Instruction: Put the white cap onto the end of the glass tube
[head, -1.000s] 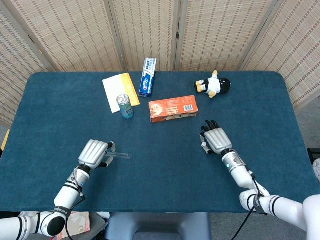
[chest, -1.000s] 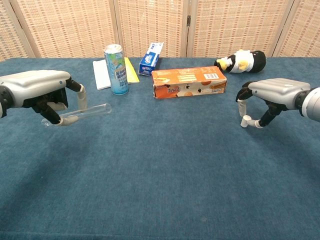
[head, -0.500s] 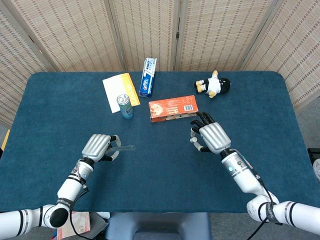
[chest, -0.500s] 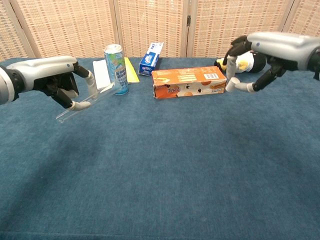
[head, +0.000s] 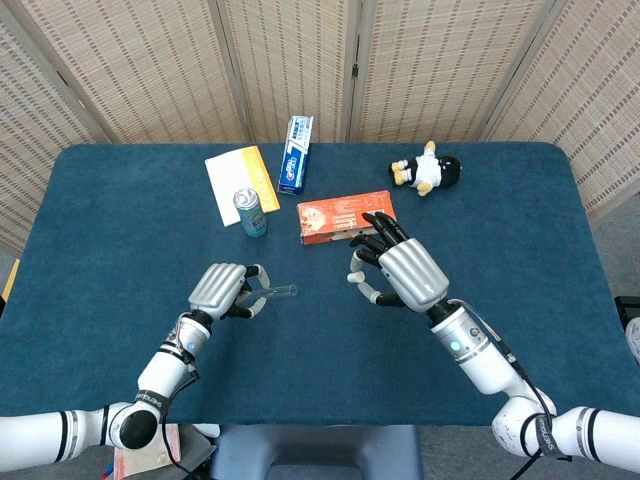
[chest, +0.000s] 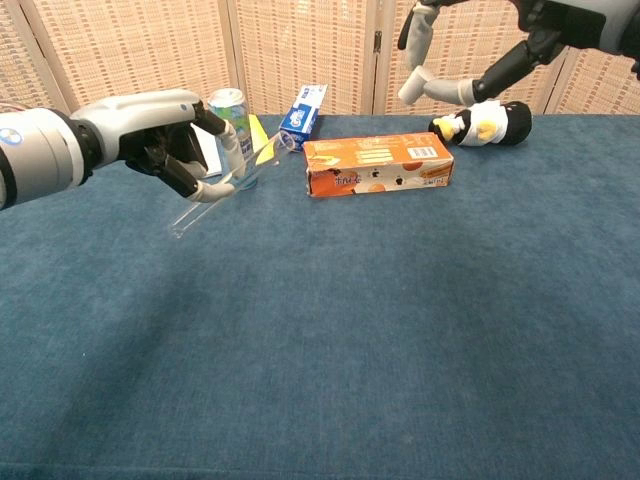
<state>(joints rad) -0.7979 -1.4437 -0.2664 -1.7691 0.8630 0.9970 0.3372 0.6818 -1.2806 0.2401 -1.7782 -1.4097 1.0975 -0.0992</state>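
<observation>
The left robot hand (chest: 165, 140) holds the glass tube (chest: 228, 188) tilted above the counter (chest: 400, 330). The right robot hand (head: 400, 272) pinches the white cap (chest: 410, 86), well apart. Next, I think, the cap must be aligned with the tube's open end.

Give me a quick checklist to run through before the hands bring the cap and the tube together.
1. Glass tube held by the left hand: ok, raised off the table.
2. White cap held by the right hand: ok, pinched at the fingertips.
3. Tube's open end free: ok, it points toward the right hand.
4. Cap's opening facing the tube: cannot tell.
5. Cap and tube lined up: not ok, a wide gap remains and the cap sits higher.
6. Path clear: ok, the orange box lies below both.
</observation>
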